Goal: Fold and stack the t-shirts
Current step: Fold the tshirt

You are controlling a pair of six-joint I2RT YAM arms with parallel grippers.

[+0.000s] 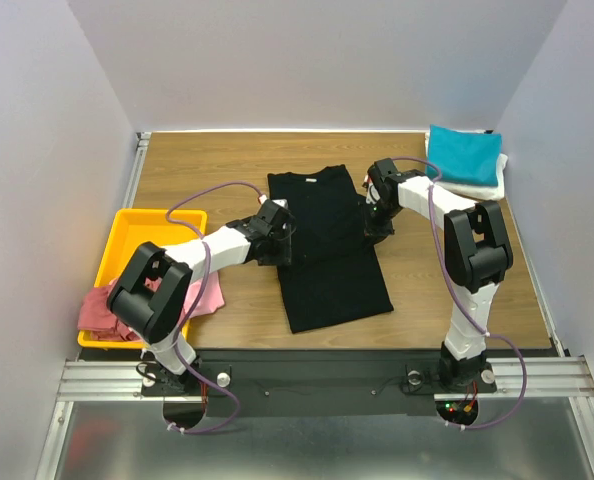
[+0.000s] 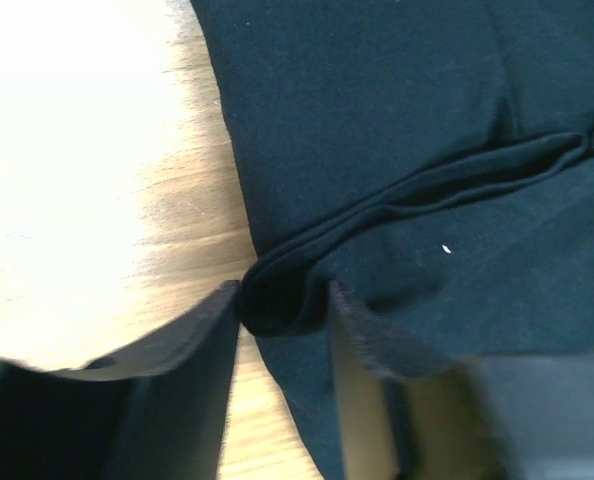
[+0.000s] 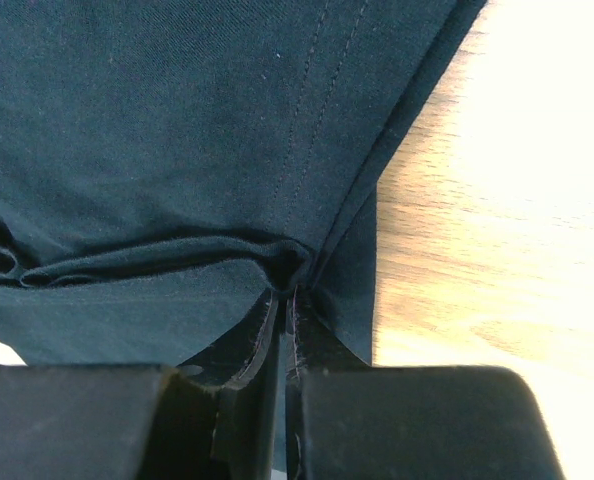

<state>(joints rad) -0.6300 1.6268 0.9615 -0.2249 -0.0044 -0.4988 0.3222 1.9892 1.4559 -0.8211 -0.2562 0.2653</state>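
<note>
A large black t-shirt (image 1: 329, 262) lies spread lengthwise on the wooden table, collar toward the far side. My left gripper (image 1: 280, 238) is at its left edge. In the left wrist view, the left gripper (image 2: 285, 297) stands open, its jaws astride a bunched fold of the black cloth (image 2: 427, 120). At the shirt's right edge, my right gripper (image 1: 377, 218) is down on the cloth. The right wrist view has the right gripper (image 3: 287, 290) shut on a pinch of the black shirt (image 3: 157, 130) about midway between collar and hem. A folded teal t-shirt (image 1: 464, 153) rests on a white one (image 1: 480, 187) at the back right.
A yellow tray (image 1: 142, 232) sits at the left with a pink t-shirt (image 1: 208, 296) and a dusty red one (image 1: 101, 310) spilling over its near end. Walls close in the table on three sides, and a metal rail (image 1: 307, 372) runs along the near edge.
</note>
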